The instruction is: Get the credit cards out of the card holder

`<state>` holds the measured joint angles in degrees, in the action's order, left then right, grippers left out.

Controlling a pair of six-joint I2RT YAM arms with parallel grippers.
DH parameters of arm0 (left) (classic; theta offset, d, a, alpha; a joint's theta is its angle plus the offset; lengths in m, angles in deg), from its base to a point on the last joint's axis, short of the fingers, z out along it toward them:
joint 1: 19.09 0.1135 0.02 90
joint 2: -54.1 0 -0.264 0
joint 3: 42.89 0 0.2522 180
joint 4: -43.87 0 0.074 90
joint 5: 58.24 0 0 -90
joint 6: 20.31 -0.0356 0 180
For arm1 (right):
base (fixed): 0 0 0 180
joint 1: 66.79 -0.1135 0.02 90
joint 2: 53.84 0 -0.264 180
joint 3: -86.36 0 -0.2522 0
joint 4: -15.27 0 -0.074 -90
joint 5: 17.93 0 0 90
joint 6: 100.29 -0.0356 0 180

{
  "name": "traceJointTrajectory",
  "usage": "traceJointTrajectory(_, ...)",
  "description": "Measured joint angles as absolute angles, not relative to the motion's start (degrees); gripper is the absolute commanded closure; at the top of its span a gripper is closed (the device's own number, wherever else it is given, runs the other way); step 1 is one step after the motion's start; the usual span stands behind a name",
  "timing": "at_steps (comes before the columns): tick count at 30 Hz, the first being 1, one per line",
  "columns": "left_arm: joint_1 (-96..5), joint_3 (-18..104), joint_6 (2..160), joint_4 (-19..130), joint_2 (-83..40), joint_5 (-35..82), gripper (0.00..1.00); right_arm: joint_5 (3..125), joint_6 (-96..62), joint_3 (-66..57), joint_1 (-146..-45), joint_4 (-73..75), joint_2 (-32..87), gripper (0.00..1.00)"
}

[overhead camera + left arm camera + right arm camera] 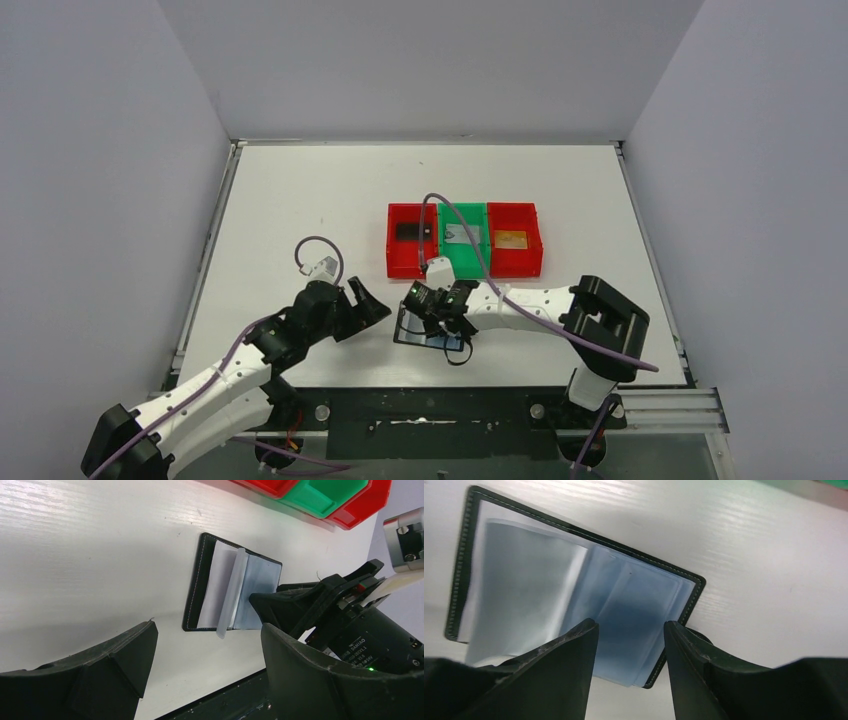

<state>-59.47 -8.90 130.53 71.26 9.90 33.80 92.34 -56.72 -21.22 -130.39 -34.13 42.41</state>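
White table (pixel 300 200), card holder (pixel 212 587) open; grey walls (pixel 100 150).

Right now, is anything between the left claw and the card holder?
Nothing visible. Only bare table lies between the left claw and the open card holder. The right claw is over the holder's far side, outside that path.

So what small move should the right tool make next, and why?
Probably lower the right tool and pinch the blue page at its edge: the holder lies open on the table, and its jaws stand apart over that page, gripping nothing.
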Motion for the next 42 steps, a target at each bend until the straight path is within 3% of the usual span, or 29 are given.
traceJointTrajectory(6, -59.5, -9.1, 130.5, 71.0, 10.1, 33.8, 0.25, 92.0, -59.0, -25.6, -129.5, -32.5, 40.3, 0.55)
traceJointTrajectory(10, -59.5, -9.2, 130.6, 71.0, 10.0, 33.4, 0.25, 90.4, -59.8, -27.6, -128.3, -29.6, 39.3, 0.65)
traceJointTrajectory(13, -59.5, -9.2, 130.6, 71.0, 10.0, 33.1, 0.25, 90.5, -60.2, -27.8, -128.0, -28.7, 39.4, 0.81)
traceJointTrajectory(21, -59.5, -9.2, 130.5, 71.3, 10.3, 33.2, 0.25, 90.1, -60.0, -27.9, -127.2, -27.2, 39.3, 0.52)
traceJointTrajectory(28, -59.5, -7.0, 129.4, 74.6, 10.6, 35.7, 0.25, 90.4, -57.2, -26.5, -126.1, -30.3, 37.3, 0.43)
traceJointTrajectory(31, -59.5, -4.9, 128.7, 76.6, 10.9, 37.7, 0.25, 92.2, -57.1, -25.0, -125.0, -32.2, 33.0, 0.39)
traceJointTrajectory(34, -59.5, -2.4, 127.9, 79.1, 11.7, 40.3, 0.24, 94.2, -57.4, -24.9, -123.0, -32.7, 27.4, 0.29)
traceJointTrajectory(39, -59.5, 3.8, 125.7, 84.2, 12.1, 45.9, 0.13, 97.5, -57.4, -27.5, -117.9, -32.1, 15.1, 0.06)
traceJointTrajectory(42, -59.5, 10.2, 124.3, 88.3, 11.2, 51.4, 0.11, 100.4, -55.6, -29.1, -113.6, -32.0, 8.1, 0.00)
